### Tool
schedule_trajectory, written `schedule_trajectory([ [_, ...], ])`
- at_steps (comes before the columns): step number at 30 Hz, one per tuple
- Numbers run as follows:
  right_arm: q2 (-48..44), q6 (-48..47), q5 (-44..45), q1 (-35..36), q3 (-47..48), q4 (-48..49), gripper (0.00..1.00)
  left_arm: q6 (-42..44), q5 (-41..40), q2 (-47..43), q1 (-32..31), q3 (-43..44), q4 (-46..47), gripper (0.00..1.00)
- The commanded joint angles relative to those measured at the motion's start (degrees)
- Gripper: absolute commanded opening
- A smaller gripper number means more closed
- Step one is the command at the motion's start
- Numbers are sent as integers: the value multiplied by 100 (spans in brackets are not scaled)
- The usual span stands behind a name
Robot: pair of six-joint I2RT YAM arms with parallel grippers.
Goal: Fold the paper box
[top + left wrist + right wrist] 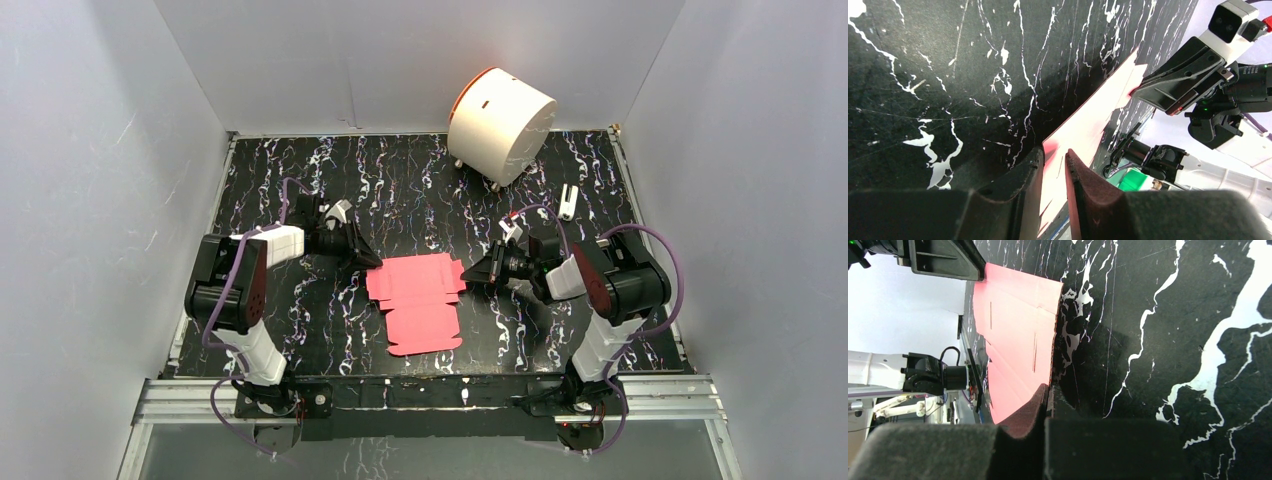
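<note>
On the paper box [415,300], right gripper [1048,391] clamps one obscured edge; left gripper [1054,156] straddles another, jaws apart.

no readable text, no labels, numbers or brand marks visible

The left arm [228,290] and right arm [618,285] pair black joint housings with white link shells, each trailed by a looping purple cable [679,278]. The left gripper [1054,155] and right gripper [1048,390] end in black wedge-shaped fingers [1018,195].
</note>
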Motion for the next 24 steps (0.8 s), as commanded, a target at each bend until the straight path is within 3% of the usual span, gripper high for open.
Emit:
schedule_trajectory([
  [1,54,-18,-109,1,-5,401,0,-116,359,87,-62,7,47,21],
  [15,260,36,-235,13,-43,649,0,-388,328,237,-94,-27,388,20],
  [24,413,630,-493,13,-196,1607,0,-629,612,10,-81,-288,1007,25],
])
